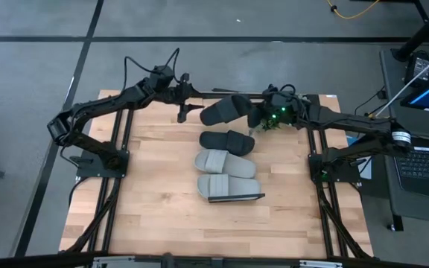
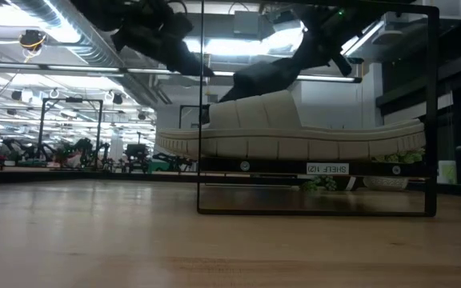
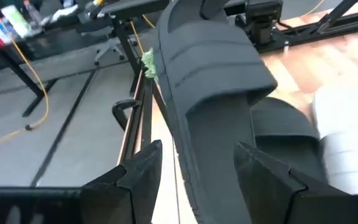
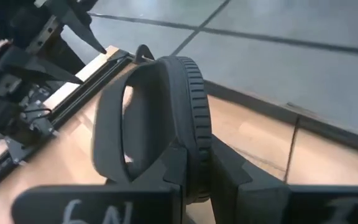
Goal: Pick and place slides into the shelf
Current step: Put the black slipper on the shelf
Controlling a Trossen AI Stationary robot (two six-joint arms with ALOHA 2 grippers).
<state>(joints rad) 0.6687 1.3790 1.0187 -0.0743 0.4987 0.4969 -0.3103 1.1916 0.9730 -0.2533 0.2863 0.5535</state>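
One black slide (image 1: 226, 110) is lifted above the table's far edge, between both grippers. My right gripper (image 4: 197, 152) is shut on it. My left gripper (image 3: 197, 149) is open, with a finger on either side of the slide's other end (image 3: 219, 186). The second black slide (image 1: 227, 141) and two light grey slides (image 1: 214, 161) (image 1: 228, 186) lie in a row at mid-table. In the low view a grey slide (image 2: 294, 132) shows through the shelf's black wire frame (image 2: 432, 104). My right gripper pinches the black slide's sole (image 4: 194, 134) between its two fingers, at the end near the strap (image 4: 110, 124). It comes slanting down from the table's right. The slide is lifted clear, turned on its edge and reaching toward the left gripper. My left gripper straddles the slide's free end; whether a finger (image 3: 145, 171) touches it, I cannot tell.
A green potted plant (image 1: 272, 119) stands under the right wrist at the table's far edge. A dark bar of the shelf (image 1: 237, 198) lies beside the nearest grey slide. Bare wood spreads over the table's near half (image 1: 199, 231). A laptop (image 1: 427, 160) sits off the table's right side.
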